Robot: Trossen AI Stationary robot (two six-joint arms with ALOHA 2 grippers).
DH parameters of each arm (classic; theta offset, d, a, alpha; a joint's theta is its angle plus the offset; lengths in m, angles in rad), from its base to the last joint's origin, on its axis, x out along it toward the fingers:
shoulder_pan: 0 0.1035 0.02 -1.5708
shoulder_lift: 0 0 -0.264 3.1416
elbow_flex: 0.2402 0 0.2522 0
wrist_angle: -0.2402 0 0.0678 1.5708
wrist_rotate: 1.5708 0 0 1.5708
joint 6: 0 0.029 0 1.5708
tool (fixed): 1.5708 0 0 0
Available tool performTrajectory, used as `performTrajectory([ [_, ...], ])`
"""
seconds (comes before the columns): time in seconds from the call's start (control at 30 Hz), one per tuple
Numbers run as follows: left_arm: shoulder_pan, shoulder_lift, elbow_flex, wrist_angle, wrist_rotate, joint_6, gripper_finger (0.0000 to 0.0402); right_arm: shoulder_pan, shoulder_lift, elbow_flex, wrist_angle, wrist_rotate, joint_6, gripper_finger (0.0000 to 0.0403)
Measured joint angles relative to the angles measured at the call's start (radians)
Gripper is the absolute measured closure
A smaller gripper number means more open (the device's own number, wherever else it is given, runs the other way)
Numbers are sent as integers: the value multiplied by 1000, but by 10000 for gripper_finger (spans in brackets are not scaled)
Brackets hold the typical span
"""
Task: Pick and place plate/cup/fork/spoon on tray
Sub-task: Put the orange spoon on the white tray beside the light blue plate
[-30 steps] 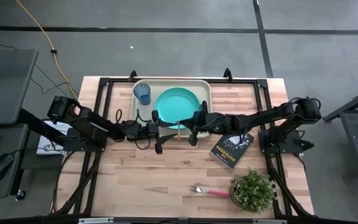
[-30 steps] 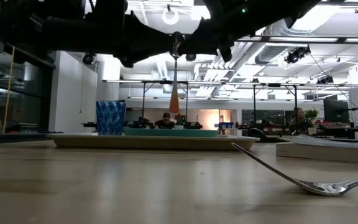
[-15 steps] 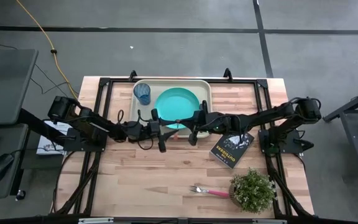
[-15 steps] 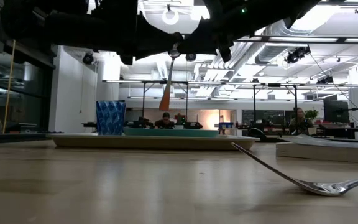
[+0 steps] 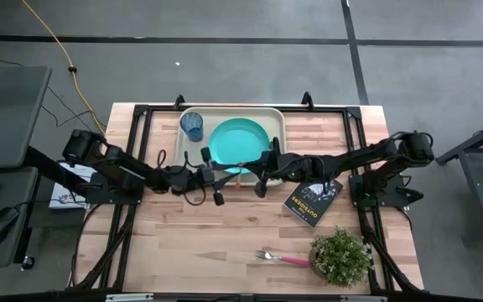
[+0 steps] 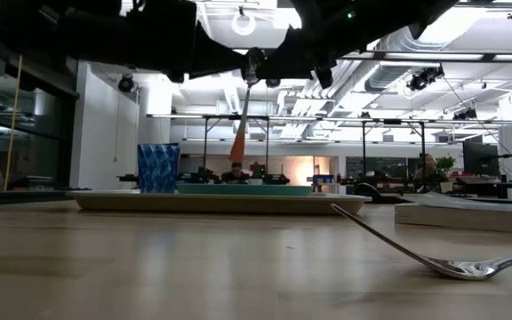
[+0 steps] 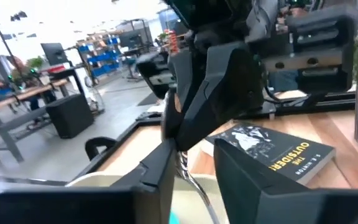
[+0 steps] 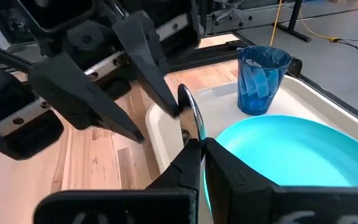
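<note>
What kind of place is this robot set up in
Probably an open robotics lab or workshop: exposed ceiling ducts, more workbenches and blue storage shelves behind, and a concrete floor around the wooden table.

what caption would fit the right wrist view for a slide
Right gripper shut on the spoon above the tray, beside the plate and cup, facing the left gripper.
</note>
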Motion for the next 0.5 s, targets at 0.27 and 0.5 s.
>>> performTrajectory([
  [0.27, -38, -53, -1, -81, -107, -10, 230, 11, -18, 0, -14, -13, -1, 402],
  [0.5, 7, -54, 0, -113, 94, -172, 195, 14, -17, 0, 4, -5, -1, 402],
])
